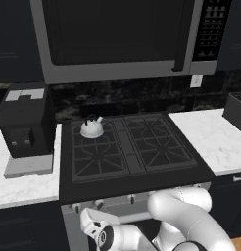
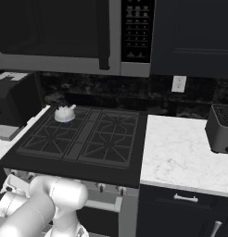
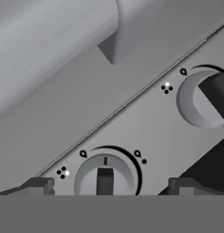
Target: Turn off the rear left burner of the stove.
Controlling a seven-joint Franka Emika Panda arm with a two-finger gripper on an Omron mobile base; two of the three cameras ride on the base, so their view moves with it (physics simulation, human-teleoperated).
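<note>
Black cast-iron bars mark the rear left burner [image 1: 96,128], the back-left quarter of the stove [image 1: 130,147], and a small white kettle [image 1: 91,128] sits right on it, spout pointing to the right. From the right base camera the same burner [image 2: 65,119] lies at the far left corner of the cooktop [image 2: 83,139], kettle [image 2: 65,113] on top, with a faint blue tint under its base. Three matching grates and a centre strip make up the other part of the surface.

Down on the silver front panel [image 3: 145,123], two round knobs show up close. The nearer knob [image 3: 104,178] sits at the bottom of the hand view, its dark bar pointing straight up at a tick mark, a black arc curving around its upper right. A four-dot burner symbol [image 3: 63,172] sits just to its left. The second knob [image 3: 209,95] is up at the right edge, its dark bar tilted.

The fingers [image 3: 111,187] stand wide apart, one tip [image 3: 38,185] on each side of the nearer knob, clamped on nothing.

The white arm [image 1: 186,215] bends low in front of the oven. A grey microwave [image 1: 122,34] hangs above. A black coffee machine [image 1: 24,127] stands on the left marble tabletop [image 1: 24,186], a dark toaster [image 2: 221,127] on the right tabletop [image 2: 180,152].
</note>
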